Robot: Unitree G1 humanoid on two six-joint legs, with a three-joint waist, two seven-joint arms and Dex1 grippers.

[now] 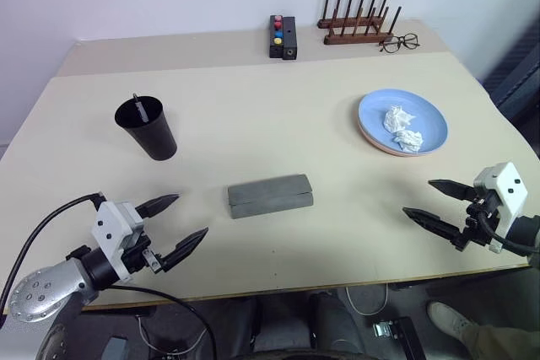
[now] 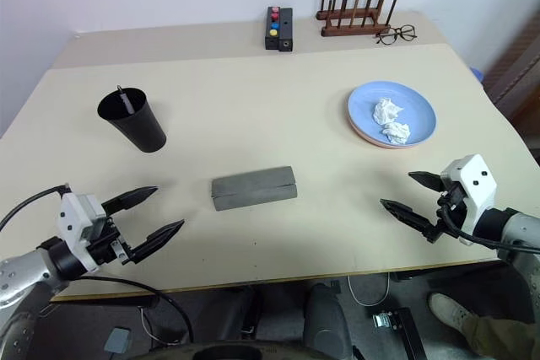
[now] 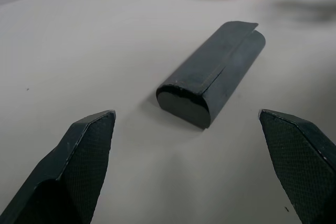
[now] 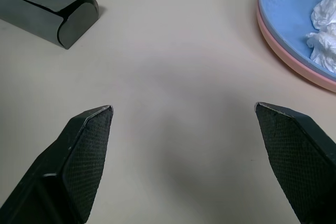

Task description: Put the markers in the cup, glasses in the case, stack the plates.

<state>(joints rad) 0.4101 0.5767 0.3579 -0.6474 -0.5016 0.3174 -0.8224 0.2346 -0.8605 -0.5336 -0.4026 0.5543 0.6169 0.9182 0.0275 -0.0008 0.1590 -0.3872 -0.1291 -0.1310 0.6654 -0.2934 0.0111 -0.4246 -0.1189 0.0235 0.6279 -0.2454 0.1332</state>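
Cup [image 1: 148, 128]: standing upright at the table's left, holding the markers [image 1: 137, 108] (one tip showing).
Case [image 1: 270, 196]: lying shut at centre.
Plates [image 1: 402, 122]: sitting stacked, blue on pink, carrying crumpled tissue [image 1: 402, 128].
Left gripper [image 1: 180, 226]: hovering with jaws wide apart, holding nothing.
Right gripper [image 1: 432, 201]: likewise gaping, touching nothing.

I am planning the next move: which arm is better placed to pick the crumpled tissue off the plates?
The right. The right gripper hangs open just before the plates; the left gripper is left of the case.
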